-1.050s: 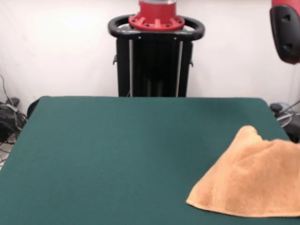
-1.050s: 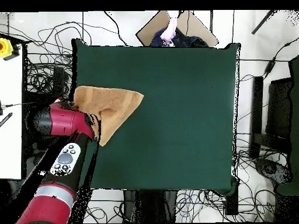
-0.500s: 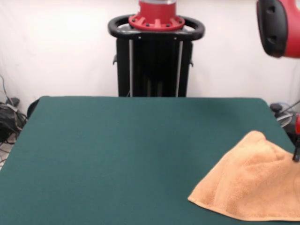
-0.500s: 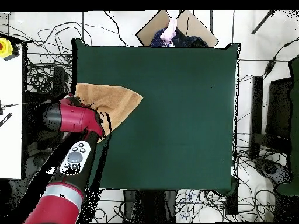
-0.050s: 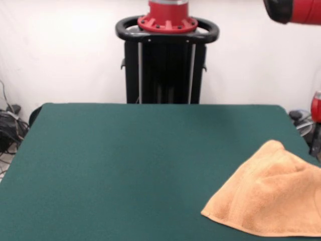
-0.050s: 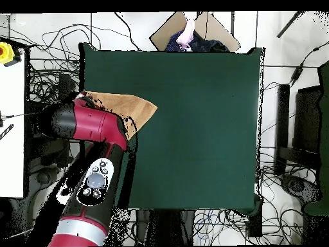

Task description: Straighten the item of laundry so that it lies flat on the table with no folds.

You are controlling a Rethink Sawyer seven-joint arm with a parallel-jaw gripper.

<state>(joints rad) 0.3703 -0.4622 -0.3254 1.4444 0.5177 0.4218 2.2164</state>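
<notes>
The towel [image 5: 268, 193] sits bunched and folded at one edge of the table [image 5: 125, 160]. The arm [image 6: 96, 128] covers most of it from above, so can't tell what the gripper's doing.

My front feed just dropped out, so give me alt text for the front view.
An orange-tan towel lies bunched and folded at the right near corner of the green table, running off the picture's right edge. Part of the red arm shows top right; its gripper is partly visible at the right edge.

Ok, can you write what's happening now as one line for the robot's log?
towel: bunched, folded, table edge | arm: over towel | gripper: partly hidden | task: not done
</notes>
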